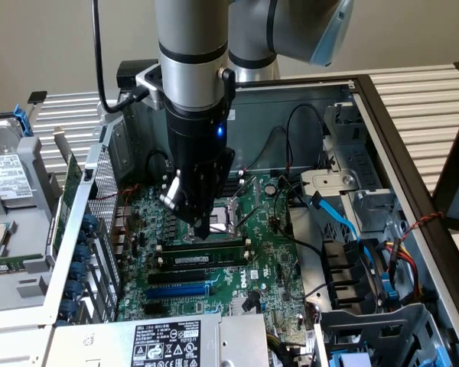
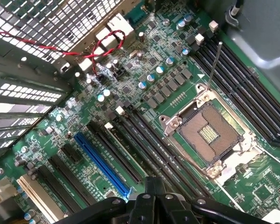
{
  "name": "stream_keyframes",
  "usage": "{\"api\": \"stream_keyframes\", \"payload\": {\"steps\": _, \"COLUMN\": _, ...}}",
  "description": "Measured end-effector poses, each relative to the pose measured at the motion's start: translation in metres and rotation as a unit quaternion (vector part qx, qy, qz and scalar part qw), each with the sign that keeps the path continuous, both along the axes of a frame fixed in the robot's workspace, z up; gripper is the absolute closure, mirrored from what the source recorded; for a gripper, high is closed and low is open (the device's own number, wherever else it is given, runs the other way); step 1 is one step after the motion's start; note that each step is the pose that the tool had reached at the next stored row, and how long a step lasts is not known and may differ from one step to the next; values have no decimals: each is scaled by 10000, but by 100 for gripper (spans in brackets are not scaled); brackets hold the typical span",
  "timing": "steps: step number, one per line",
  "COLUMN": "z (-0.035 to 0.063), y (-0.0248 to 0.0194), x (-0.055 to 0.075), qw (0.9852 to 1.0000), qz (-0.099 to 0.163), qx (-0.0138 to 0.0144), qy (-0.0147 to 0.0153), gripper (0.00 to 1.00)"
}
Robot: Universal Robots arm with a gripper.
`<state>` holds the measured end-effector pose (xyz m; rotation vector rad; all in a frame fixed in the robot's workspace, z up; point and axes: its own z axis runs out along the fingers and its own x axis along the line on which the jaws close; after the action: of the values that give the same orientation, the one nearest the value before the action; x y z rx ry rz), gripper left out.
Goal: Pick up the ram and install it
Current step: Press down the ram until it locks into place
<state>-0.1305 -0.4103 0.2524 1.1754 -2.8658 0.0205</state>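
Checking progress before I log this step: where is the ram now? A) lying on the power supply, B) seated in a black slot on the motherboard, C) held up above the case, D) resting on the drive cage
B: the ram lies along a black slot on the motherboard, just below the pincer.

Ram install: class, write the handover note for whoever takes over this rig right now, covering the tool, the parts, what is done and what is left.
Tool: low over the motherboard next to the CPU socket, holding nothing visible.
Ram: lying along a black memory slot with its white label showing; the tool tip appears clear of it.
Done: ram is at the slot.
Left: whether it is fully seated cannot be told.
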Motion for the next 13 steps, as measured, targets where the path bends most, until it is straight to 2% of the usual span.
{"api": "stream_keyframes", "payload": {"steps": 3, "z": 0, "y": 0, "x": 0, "qw": 9998, "qz": -211, "qx": -4, "qy": 0, "gripper": 89}}
{"api": "stream_keyframes", "payload": {"steps": 5, "z": 0, "y": -1, "x": 0, "qw": 9995, "qz": -317, "qx": -32, "qy": -1, "gripper": 89}}
{"api": "stream_keyframes", "payload": {"steps": 7, "z": 0, "y": 0, "x": 0, "qw": 9991, "qz": -418, "qx": -68, "qy": -1, "gripper": 89}}
{"api": "stream_keyframes", "payload": {"steps": 9, "z": 0, "y": 0, "x": -1, "qw": 9987, "qz": -499, "qx": -128, "qy": -3, "gripper": 89}}
{"api": "stream_keyframes", "payload": {"steps": 10, "z": 0, "y": 0, "x": 0, "qw": 9984, "qz": -532, "qx": -165, "qy": -10, "gripper": 89}}
{"api": "stream_keyframes", "payload": {"steps": 13, "z": 0, "y": 0, "x": 0, "qw": 9976, "qz": -647, "qx": -221, "qy": -48, "gripper": 89}}
